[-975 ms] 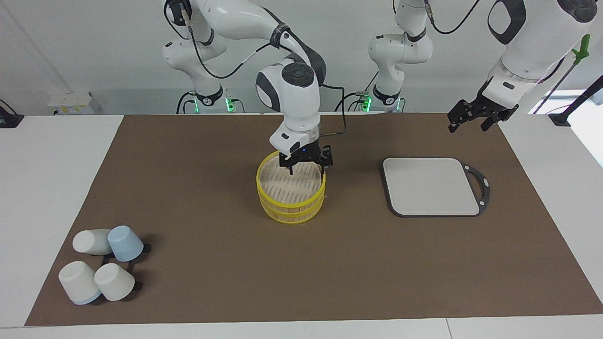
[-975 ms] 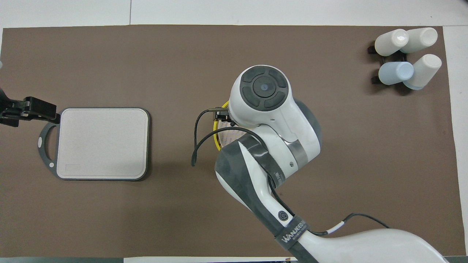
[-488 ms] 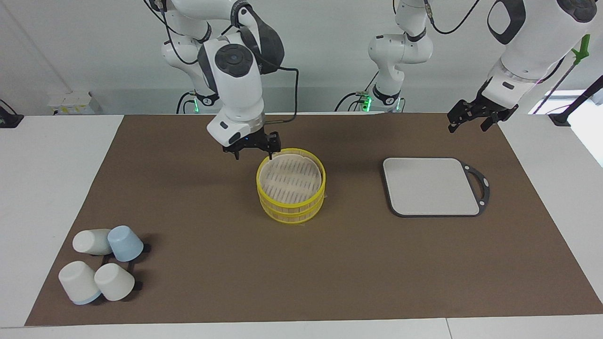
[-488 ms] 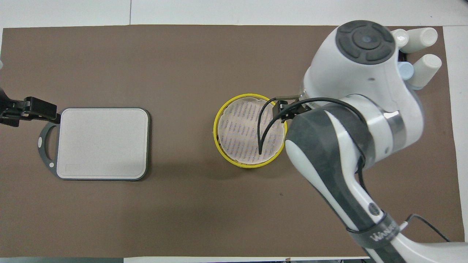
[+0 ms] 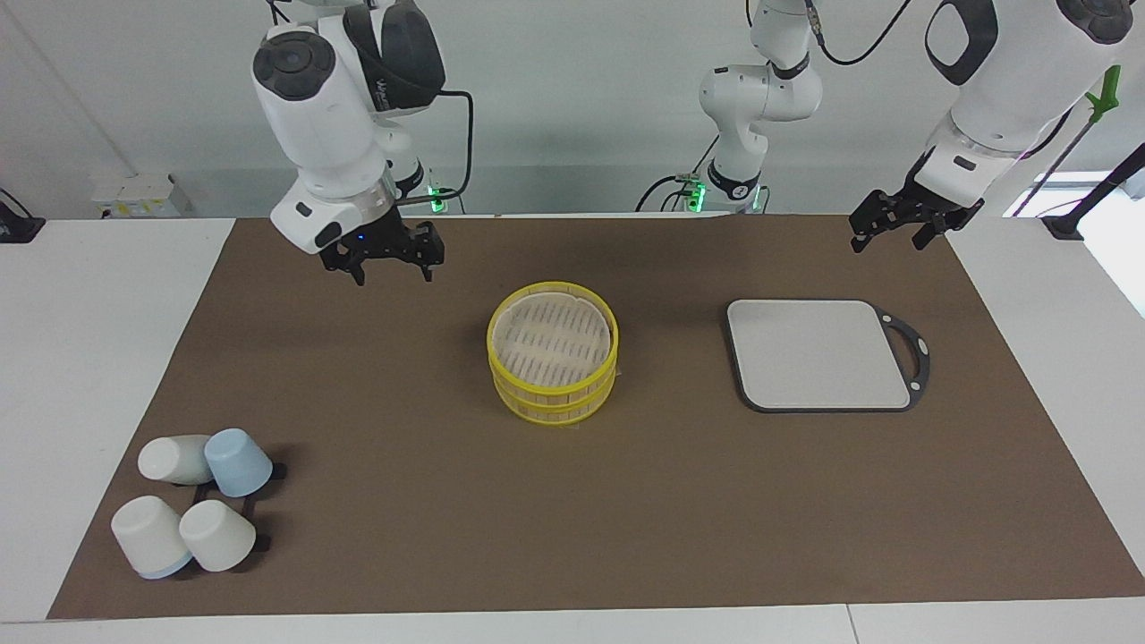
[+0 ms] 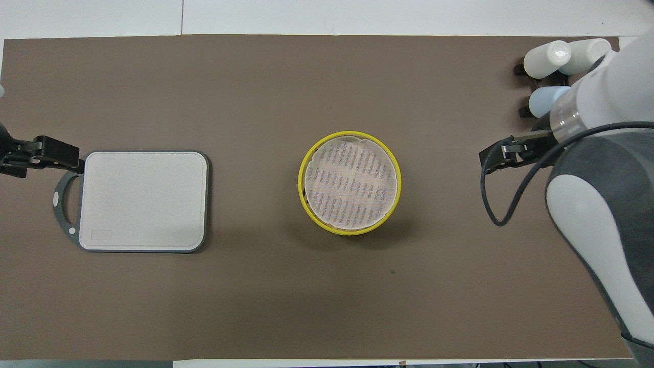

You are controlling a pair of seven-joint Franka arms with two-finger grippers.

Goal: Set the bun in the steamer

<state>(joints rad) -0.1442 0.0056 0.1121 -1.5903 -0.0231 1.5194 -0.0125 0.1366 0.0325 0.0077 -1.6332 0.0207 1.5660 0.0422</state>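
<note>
The steamer (image 5: 555, 391) stands at the middle of the brown mat, a round two-tier basket with yellow rims; its pale slatted floor is bare. It also shows in the overhead view (image 6: 349, 232). No bun shows in either view. My right gripper (image 5: 391, 271) is open and empty, up in the air over bare mat toward the right arm's end of the table, well clear of the steamer; its black end shows in the overhead view (image 6: 498, 153). My left gripper (image 5: 893, 234) is open and empty, and waits raised over the mat's edge by the board's handle (image 6: 56, 153).
A grey square board (image 5: 818, 353) with a dark handle lies toward the left arm's end, also in the overhead view (image 6: 143, 199). Several white and pale blue cups (image 5: 192, 510) lie on a black rack farther from the robots, toward the right arm's end (image 6: 567, 71).
My right gripper has lifted out of the steamer and swung away toward the right arm's end of the table. The steamer's floor now shows bare. The left arm has not moved.
</note>
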